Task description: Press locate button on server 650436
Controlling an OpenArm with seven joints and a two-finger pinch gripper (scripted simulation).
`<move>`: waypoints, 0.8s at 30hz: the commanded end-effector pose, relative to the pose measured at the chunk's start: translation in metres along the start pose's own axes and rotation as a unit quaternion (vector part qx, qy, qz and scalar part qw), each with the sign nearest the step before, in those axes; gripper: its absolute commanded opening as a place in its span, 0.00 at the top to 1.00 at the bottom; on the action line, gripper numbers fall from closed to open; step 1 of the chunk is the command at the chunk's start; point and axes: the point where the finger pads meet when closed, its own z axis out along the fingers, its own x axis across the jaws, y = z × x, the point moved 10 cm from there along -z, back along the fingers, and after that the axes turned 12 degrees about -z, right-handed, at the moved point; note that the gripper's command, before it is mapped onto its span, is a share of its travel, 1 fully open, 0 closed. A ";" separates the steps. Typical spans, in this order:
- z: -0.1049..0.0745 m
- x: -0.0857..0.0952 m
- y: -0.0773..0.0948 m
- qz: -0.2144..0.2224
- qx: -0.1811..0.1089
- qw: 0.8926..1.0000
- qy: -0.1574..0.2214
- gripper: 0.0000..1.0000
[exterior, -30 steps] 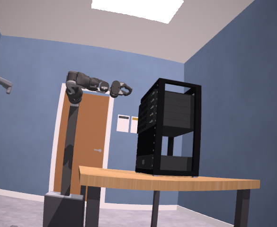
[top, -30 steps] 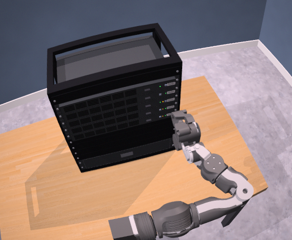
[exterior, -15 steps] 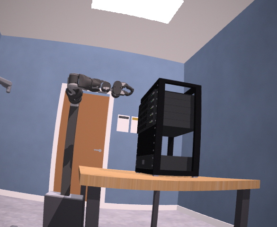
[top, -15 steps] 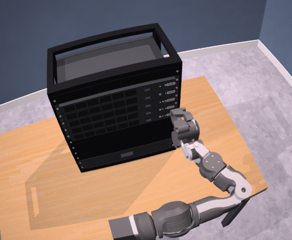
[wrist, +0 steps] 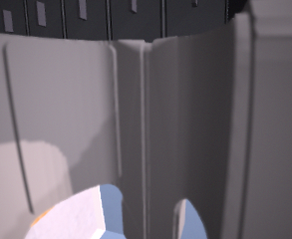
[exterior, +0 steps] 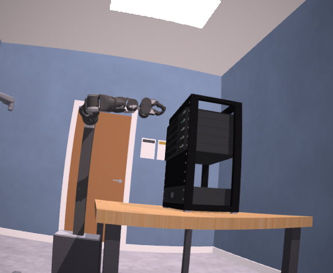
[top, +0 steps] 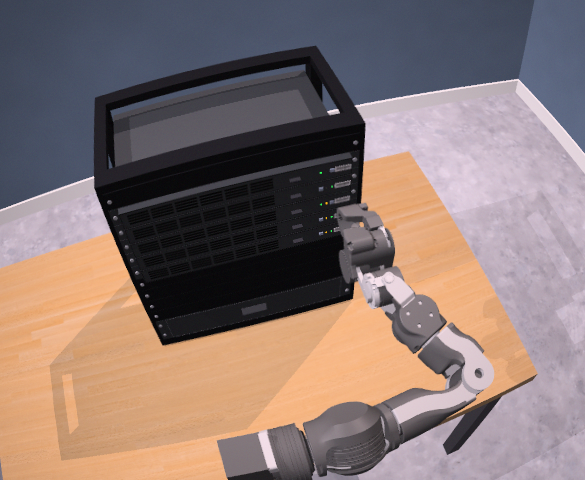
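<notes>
Fingers (top: 345, 215) were pressed together with nothing between them, tips pointed at the right end of the server faces, level with the top of the stack. In the exterior view the fingers (exterior: 160, 110) stood clear of the rack (exterior: 236, 152), a visible gap separating tips from its front.

Rack upright on the tabletop (top: 101, 361), long axis vertical, front facing the near side; servers (top: 204, 227) lay as horizontal units stacked in the upper half. Small lights and label strips sat at the right end of each unit (top: 333, 198); asset numbers too small to read, so the target unit could not be picked out.

Rack stood toward the far edge of the tabletop, with open wood to the left and near side; the arm (top: 416, 320) occupied the right side.

Wrist view was almost filled by the closed fingers' (wrist: 185, 124) grey inner faces; only a strip of server fronts (wrist: 86, 20) showed along the top.
</notes>
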 end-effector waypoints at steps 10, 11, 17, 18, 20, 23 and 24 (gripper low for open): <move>0.015 0.000 0.000 -0.006 0.003 1.000 -0.005 1.00; 0.017 -0.001 0.000 -0.006 0.003 1.000 -0.005 1.00; 0.023 -0.001 0.000 -0.006 0.003 1.000 -0.005 1.00; 0.024 -0.001 0.000 -0.006 0.003 1.000 -0.005 1.00; 0.025 -0.001 0.000 -0.006 0.003 1.000 -0.005 1.00; 0.025 -0.001 0.000 -0.006 0.003 1.000 -0.005 1.00; 0.025 -0.001 0.000 -0.006 0.003 1.000 -0.005 1.00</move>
